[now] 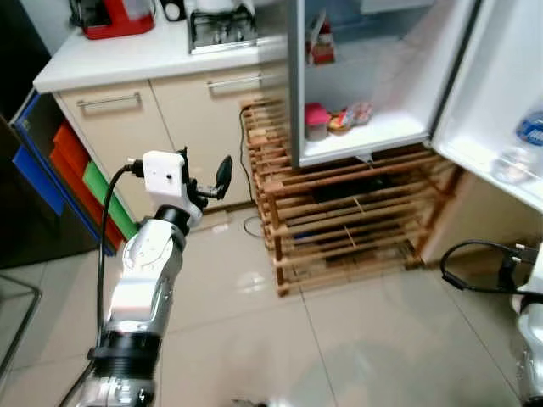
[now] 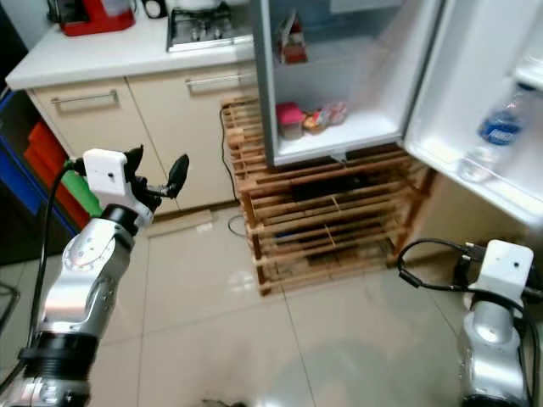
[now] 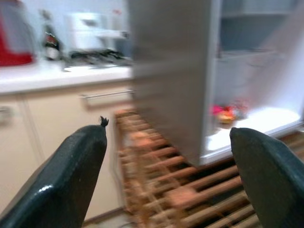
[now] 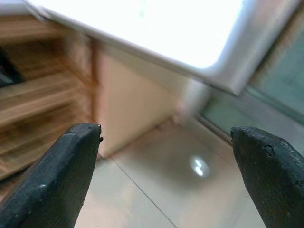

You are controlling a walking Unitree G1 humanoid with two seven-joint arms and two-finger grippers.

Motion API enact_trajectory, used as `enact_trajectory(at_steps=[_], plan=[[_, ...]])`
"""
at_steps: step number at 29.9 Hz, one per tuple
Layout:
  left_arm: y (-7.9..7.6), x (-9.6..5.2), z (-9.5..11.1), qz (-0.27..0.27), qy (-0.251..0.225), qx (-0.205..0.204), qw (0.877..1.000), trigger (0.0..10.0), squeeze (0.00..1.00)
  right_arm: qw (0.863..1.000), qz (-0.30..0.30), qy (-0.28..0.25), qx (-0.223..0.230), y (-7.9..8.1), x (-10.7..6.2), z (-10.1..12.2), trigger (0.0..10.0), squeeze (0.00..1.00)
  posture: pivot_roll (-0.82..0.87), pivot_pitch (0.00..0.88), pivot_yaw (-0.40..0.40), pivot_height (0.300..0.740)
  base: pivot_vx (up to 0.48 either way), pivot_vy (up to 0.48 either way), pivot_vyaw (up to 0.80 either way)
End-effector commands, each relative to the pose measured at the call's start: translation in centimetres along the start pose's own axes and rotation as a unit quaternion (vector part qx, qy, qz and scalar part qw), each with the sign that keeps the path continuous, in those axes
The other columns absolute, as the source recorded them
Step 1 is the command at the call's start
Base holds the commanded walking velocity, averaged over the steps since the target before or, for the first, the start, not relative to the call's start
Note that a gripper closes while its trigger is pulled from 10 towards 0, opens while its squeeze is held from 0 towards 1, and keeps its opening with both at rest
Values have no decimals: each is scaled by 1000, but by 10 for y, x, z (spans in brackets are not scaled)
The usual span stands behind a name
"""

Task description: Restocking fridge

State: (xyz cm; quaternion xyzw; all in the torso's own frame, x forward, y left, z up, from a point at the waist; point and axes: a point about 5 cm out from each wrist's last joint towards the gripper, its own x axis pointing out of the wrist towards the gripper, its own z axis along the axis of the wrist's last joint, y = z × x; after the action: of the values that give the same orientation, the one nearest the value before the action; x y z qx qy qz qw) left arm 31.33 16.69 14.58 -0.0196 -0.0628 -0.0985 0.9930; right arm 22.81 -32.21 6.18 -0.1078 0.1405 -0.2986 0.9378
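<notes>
The fridge (image 1: 382, 76) stands open at the far right on a wooden slatted rack (image 1: 339, 212), its door (image 2: 484, 102) swung right with a water bottle (image 2: 495, 136) in the door shelf. Small packaged foods (image 1: 339, 119) sit on its lower shelf. The left gripper (image 2: 157, 174) is raised before the cabinets (image 1: 161, 119), jaws released and empty. The right gripper (image 4: 166, 175) is held out about level above the floor (image 1: 339, 339), jaws spread, empty.

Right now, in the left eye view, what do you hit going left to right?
Colored bins → left tool → wooden rack → pink container on the fridge shelf → open fridge door with water bottle.
</notes>
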Motion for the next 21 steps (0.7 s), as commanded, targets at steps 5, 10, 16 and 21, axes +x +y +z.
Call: enact_trajectory(at_steps=[5,10,16,21], plan=[[-4,5,-1,14,4,-16,1000,10000,0,988,50,146,-31,-2,-17,-65,10000,0,-136,0,76,740,370,-258,0],[5,9,-19,26,51,-34,998,10000,0,966,-14,256,-7,-35,-33,-110,10000,0,-146,0,90,740,0,0,0],[10,-16,-109,-24,341,-14,940,10000,0,946,-108,305,-31,-93,-30,-119,10000,0,-149,0,100,740,0,0,0],[22,-50,-145,-45,440,25,897,10000,0,942,-200,258,-78,-145,-13,-86,10000,0,-162,0,114,740,0,0,0]])
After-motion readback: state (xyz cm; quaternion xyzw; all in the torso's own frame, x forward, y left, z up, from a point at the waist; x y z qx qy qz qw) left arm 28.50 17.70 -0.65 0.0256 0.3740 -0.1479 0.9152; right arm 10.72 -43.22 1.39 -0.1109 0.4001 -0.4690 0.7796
